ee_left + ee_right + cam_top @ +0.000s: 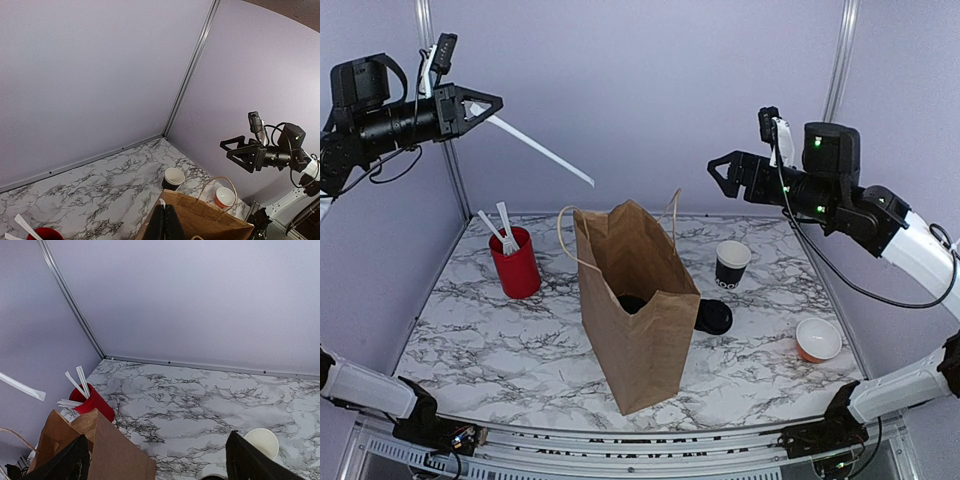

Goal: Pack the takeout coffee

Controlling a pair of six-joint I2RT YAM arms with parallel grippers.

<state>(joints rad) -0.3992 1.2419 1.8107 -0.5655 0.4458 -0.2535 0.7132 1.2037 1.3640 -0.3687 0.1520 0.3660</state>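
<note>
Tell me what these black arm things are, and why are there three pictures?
They are two robot arms, and each ends in a pincer that works like two fingers. The big picture is taken from above and behind the arms. The other two come from little cameras on the wrists, so each one looks past its own fingers.

On the marble table stands a brown paper bag. There is also a red cup with white sticks in it, an open black cup and a small orange cup. A dark round thing sits right beside the bag; it is a loose black lid.

The left pincer is shut on a long white stick, high in the air. The right pincer is open and holds nothing.
</note>
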